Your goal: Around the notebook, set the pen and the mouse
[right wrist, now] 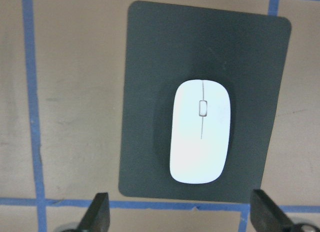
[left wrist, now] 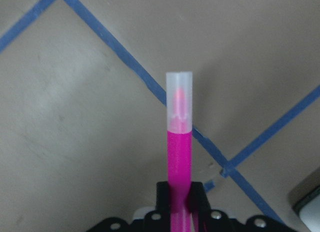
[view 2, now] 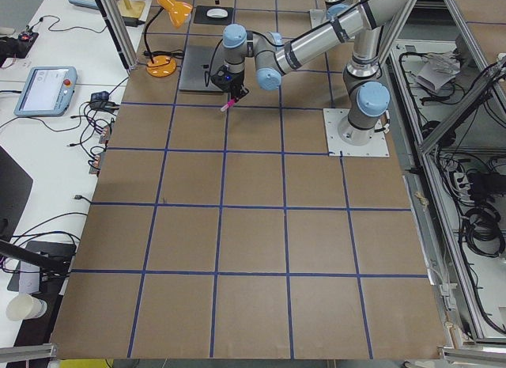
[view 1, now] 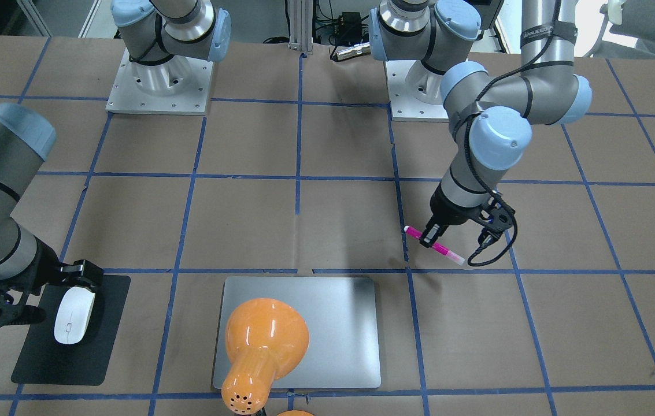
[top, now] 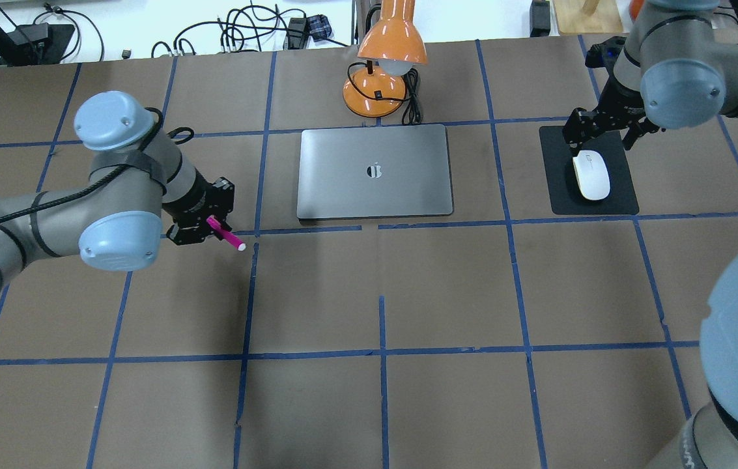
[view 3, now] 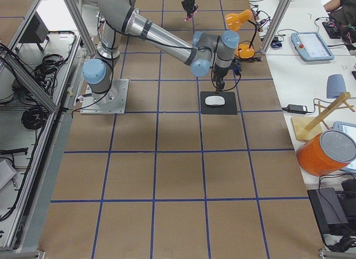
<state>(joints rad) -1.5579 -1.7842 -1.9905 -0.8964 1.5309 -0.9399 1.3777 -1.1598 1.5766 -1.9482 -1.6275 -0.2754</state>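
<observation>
My left gripper is shut on the magenta pen, which slants out from between the fingers with its pale cap end forward. It hangs over the brown table, off the near left corner of the silver notebook. The white mouse lies free on a black mat to the right of the notebook. Over the mat's far end, my right gripper stands open; its fingertips straddle nothing, and the mouse lies beyond them.
An orange desk lamp stands just behind the notebook, its shade over the notebook's far edge and its cord trailing beside the base. Blue tape lines grid the brown table. Both arm bases sit at the robot's side.
</observation>
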